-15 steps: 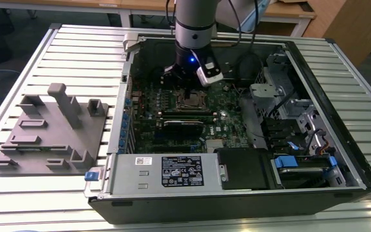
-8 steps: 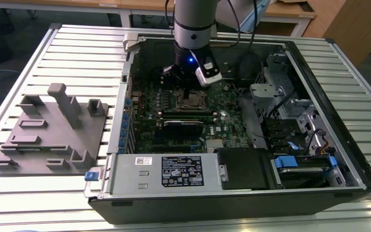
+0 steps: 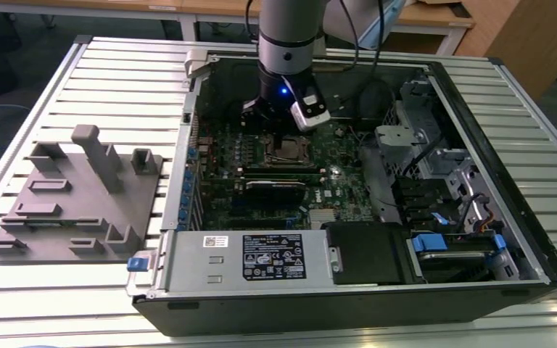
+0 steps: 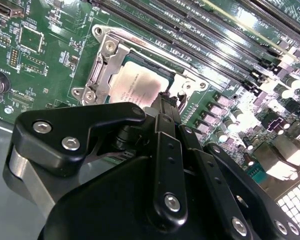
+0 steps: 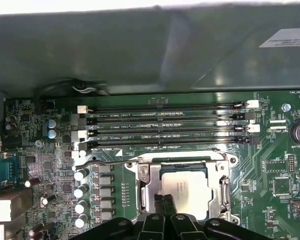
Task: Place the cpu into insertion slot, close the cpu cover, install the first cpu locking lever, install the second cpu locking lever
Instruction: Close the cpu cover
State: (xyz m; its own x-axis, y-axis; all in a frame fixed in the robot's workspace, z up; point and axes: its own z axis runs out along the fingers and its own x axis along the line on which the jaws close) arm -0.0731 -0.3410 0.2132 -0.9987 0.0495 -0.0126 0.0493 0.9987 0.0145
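Locking stage (judged): black gripper (image 5: 164,200), fingers closed w/ nothing between, tips at brownish-silver windowed metal cpu cover (image 5: 144,186), down over grey-silver square cpu (image 5: 184,187) in black-framed insertion slot (image 5: 182,165), 6 o'clock of gripper in exterior view; next move needs contact on thin wire lever (image 5: 110,162), not chip.

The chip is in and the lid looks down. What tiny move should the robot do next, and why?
Probably a small nudge toward the thin locking lever. The cpu already lies inside the window of the cpu cover, which looks flat, and the shut gripper is at its edge. Whether that lever is latched, I cannot tell.
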